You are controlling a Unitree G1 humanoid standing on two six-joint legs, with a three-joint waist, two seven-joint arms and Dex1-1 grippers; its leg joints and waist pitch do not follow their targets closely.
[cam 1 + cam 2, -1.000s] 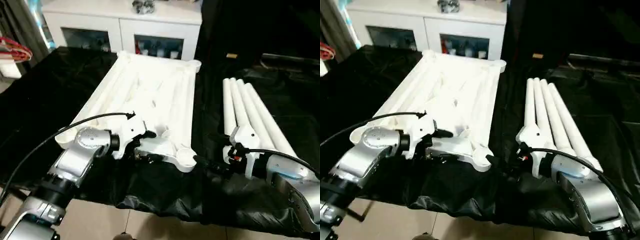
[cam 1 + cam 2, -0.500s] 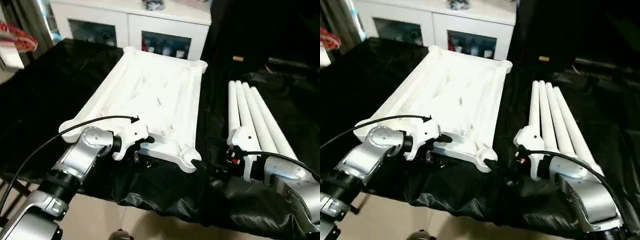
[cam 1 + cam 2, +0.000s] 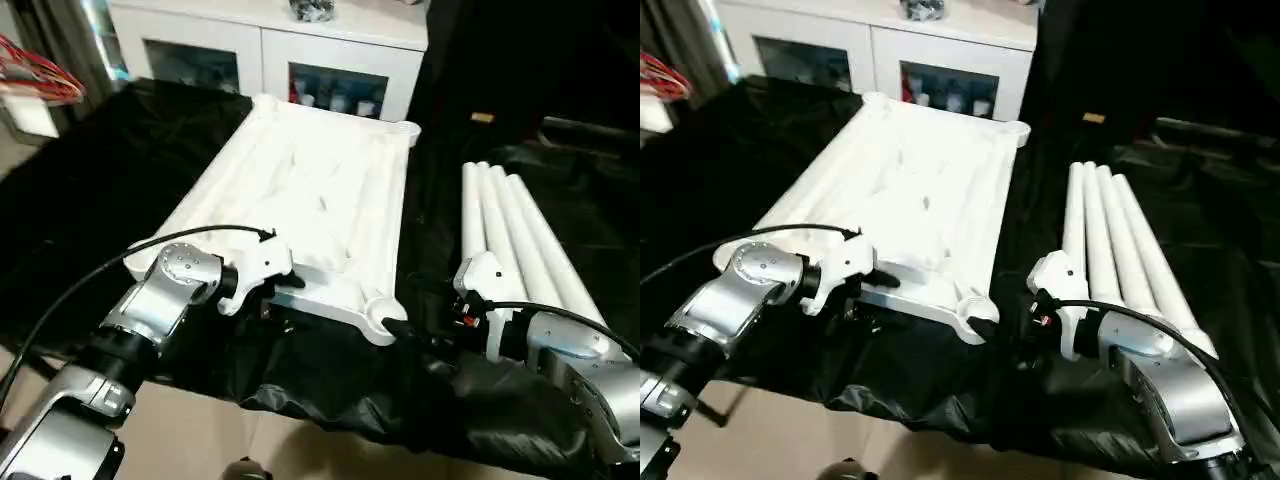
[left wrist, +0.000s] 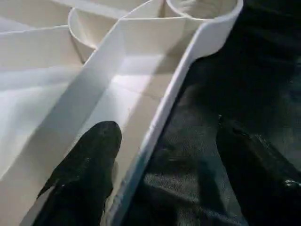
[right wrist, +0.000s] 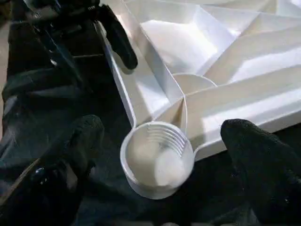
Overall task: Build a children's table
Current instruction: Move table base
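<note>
I have the children's table top [image 3: 310,190] lying ribbed side up on the black-draped tabletop [image 3: 90,200], long axis running away from me. My left gripper [image 4: 164,160] straddles its near rim, released, one finger inside and one outside. My right gripper [image 5: 160,155] hangs spread around the near-right corner socket [image 5: 157,160], touching nothing. The four legs [image 3: 1110,240] lie side by side just beyond that right gripper, the nearer arm to take one.
</note>
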